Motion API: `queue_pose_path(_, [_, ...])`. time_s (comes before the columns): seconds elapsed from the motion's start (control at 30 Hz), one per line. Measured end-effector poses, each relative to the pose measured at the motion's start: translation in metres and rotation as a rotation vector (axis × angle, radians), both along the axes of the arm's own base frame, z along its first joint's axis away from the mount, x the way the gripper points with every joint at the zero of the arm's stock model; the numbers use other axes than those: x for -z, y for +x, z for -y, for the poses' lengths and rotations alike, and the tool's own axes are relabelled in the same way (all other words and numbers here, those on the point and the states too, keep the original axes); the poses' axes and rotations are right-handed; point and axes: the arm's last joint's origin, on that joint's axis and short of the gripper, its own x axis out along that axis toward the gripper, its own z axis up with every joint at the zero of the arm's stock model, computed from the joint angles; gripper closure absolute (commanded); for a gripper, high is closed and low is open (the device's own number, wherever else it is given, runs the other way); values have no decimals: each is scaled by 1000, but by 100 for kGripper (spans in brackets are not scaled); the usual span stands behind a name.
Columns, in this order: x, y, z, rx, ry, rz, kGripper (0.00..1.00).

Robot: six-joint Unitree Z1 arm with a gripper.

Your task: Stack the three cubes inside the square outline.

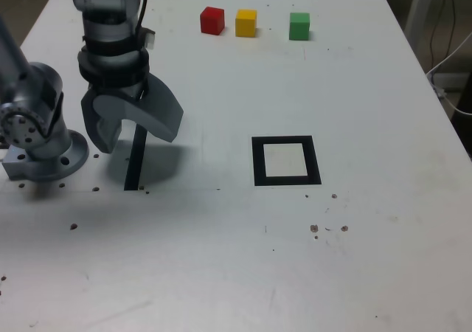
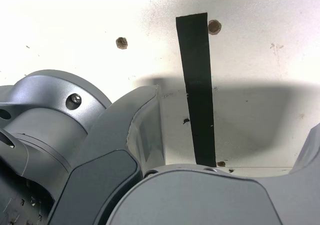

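Note:
Three small cubes stand in a row at the far side of the white table: red [image 1: 212,20], yellow [image 1: 245,23] and green [image 1: 299,26], each apart from the others. The square outline [image 1: 285,161], black tape with a white centre, lies mid-table with nothing in it. My gripper [image 1: 135,133] hangs open at the exterior view's left, far from the cubes, its jaws spread wide over a narrow black strip [image 1: 136,161] with nothing between them. The wrist view shows that strip [image 2: 198,85] and grey parts of the arm and gripper; cubes and outline are out of that view.
The arm's grey base [image 1: 40,144] is bolted at the exterior view's left edge. Small screw holes [image 1: 324,227] dot the table [image 1: 236,273] near the outline. Cables [image 1: 453,74] hang beyond the right edge.

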Motion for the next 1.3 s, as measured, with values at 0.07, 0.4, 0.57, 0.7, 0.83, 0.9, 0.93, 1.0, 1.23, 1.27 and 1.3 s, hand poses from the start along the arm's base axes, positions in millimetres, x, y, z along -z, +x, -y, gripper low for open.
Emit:
queue_pose_path(0.07, [0, 0, 0, 0, 0, 0, 0])
queue_pose_path(0.4, [0, 0, 0, 0, 0, -1, 0])
queue_pose_path(0.57, [0, -1, 0, 1, -1, -8, 0])
queue_pose_path(0.7, [-3, -2, 0, 1, -2, -24, 0])
queue_pose_path(0.83, [-12, 3, -7, -13, 2, -19, 0])
queue_pose_path(0.9, [-19, 8, -13, -23, 11, -12, 0])
queue_pose_path(0.93, [-24, 12, -18, -30, 19, -8, 0])
queue_pose_path(1.0, [-30, 19, -27, -42, 31, -5, 0])
queue_pose_path(1.23, [-53, 32, -69, -79, 51, -8, 0])
queue_pose_path(1.27, [-56, 33, -77, -88, 54, -7, 0])
queue_pose_path(1.3, [-58, 34, -84, -94, 55, -8, 0])
